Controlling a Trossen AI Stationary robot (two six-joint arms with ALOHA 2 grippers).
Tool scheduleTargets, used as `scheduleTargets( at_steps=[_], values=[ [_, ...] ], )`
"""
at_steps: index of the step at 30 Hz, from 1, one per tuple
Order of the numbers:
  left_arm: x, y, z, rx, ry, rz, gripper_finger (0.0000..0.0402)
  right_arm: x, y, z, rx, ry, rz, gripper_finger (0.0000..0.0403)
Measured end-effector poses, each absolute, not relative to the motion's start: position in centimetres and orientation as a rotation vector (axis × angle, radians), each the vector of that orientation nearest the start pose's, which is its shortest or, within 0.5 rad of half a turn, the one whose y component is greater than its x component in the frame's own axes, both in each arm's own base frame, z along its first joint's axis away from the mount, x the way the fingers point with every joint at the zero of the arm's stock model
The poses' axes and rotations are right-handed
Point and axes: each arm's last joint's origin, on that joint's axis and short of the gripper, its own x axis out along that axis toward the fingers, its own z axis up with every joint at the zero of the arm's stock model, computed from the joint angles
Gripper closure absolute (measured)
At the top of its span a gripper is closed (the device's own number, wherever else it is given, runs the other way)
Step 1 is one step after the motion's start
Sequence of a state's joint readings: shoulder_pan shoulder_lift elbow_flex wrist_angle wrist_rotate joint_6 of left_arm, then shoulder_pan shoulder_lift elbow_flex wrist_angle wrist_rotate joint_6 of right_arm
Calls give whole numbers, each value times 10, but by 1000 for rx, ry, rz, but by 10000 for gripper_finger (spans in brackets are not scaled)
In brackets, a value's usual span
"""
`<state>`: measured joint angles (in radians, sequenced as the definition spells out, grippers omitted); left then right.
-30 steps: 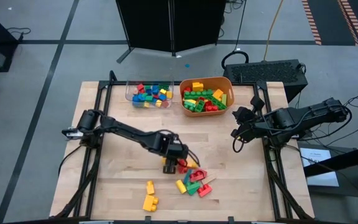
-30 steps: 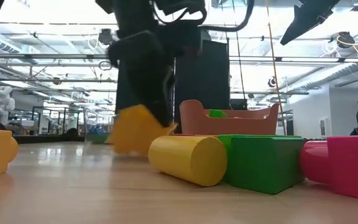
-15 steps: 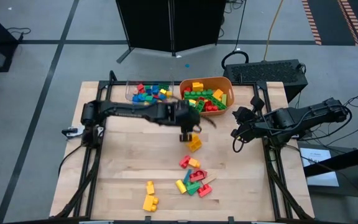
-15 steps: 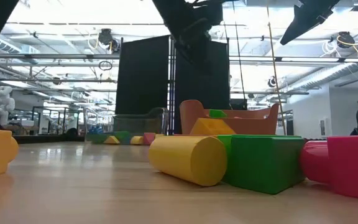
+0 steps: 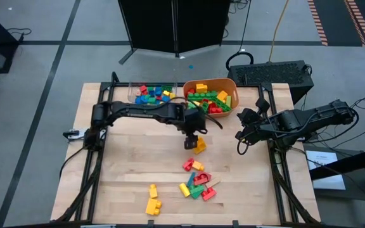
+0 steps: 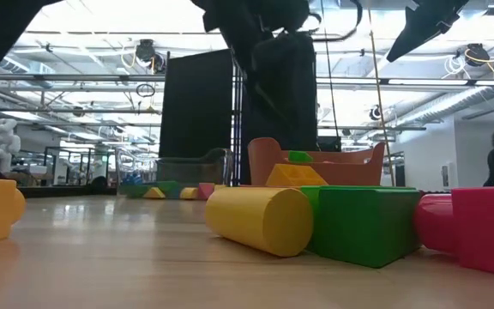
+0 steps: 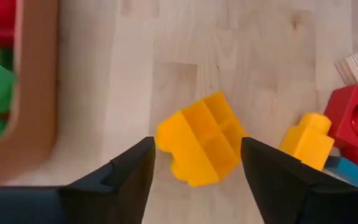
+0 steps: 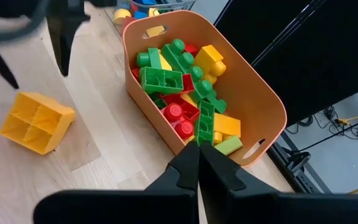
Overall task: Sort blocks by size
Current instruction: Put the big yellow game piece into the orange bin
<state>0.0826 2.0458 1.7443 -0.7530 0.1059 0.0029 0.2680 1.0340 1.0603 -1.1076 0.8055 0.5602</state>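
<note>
Wooden surface (image 5: 125, 183) seen from above, near edge to far edge. Nearest lie two yellow blocks (image 5: 152, 201), one small and one larger, touching or almost so. Beyond them, toward the right, a loose cluster of blocks (image 5: 197, 182) in red, yellow, green and blue rests on the surface; in the low view a yellow cylinder (image 6: 261, 220) lies on its side against a green cuboid block (image 6: 365, 224), with pink-red pieces beside these.

Farther in, a single yellow block (image 5: 199, 145) lies apart from the cluster, tilted, its hollow ribbed underside showing in the right wrist view. The left gripper (image 5: 191, 139) hangs just above and beside it, fingers (image 7: 120, 180) spread wide on either side of the block and gripping nothing.

At the far edge stand two containers side by side. The clear plastic tray (image 5: 134, 101) holds small blocks (image 5: 153, 96) in blue, red, green and yellow. The orange tub (image 5: 232, 87), with slot handles in its end walls, holds larger studded bricks (image 8: 185, 99), mostly green and red with several yellow, heaped nearly to the rim.

The right gripper (image 5: 240, 136) waits above the surface's right side, level with the tub, its fingers pressed together and empty. No writing can be read on any container or block.
</note>
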Motion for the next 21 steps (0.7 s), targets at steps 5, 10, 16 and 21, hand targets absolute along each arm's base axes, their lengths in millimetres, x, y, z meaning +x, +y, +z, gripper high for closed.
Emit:
scheduleTargets(
  at_steps=[5, 10, 16, 21],
  values=[
    [449, 33, 224, -176, 1033, 19, 134, 169, 25, 319, -51, 757, -715, 399],
    [453, 33, 216, -201, 1036, 35, 130, 169, 25, 319, -48, 756, -716, 399],
    [458, 33, 190, -197, 1103, 69, 129, 169, 25, 319, -42, 750, -719, 399],
    [463, 33, 173, -224, 1122, 136, 130, 169, 25, 319, -26, 748, -727, 399]
  ],
)
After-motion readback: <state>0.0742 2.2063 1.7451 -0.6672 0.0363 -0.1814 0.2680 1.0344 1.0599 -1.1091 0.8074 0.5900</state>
